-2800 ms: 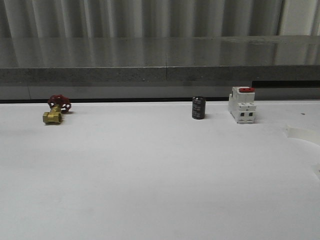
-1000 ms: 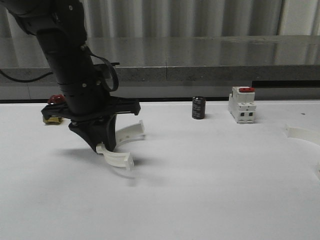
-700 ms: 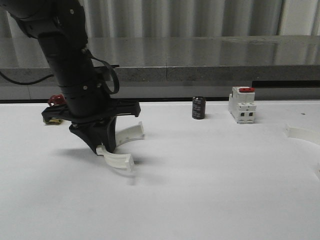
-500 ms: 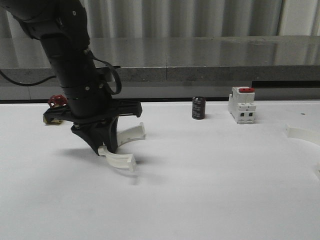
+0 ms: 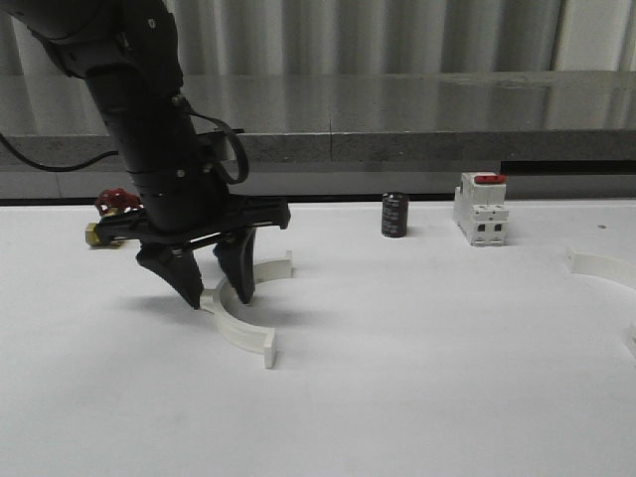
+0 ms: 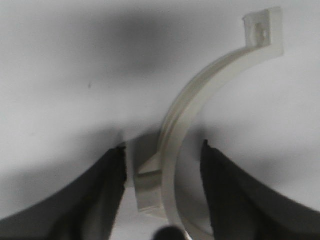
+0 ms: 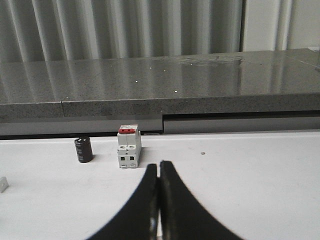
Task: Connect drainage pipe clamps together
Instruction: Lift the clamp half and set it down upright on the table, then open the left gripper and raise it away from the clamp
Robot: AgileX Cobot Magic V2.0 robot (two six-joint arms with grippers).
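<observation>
Between the spread left end effector [image 5: 211, 291], the clamp half [image 5: 241, 329] arcs, bulging leftward.

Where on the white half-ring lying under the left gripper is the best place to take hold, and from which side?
Grip the half-ring mid-arc, from straight above, one finger inside the curve and one outside. It lies flat on the table, so only its thin wall offers opposing faces. The open left gripper already straddles it near the small outer lug.

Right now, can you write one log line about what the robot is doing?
left gripper: open, straddling clamp half lying on table | right gripper: shut, empty | second clamp half: table's right edge | clamps: not joined
</observation>
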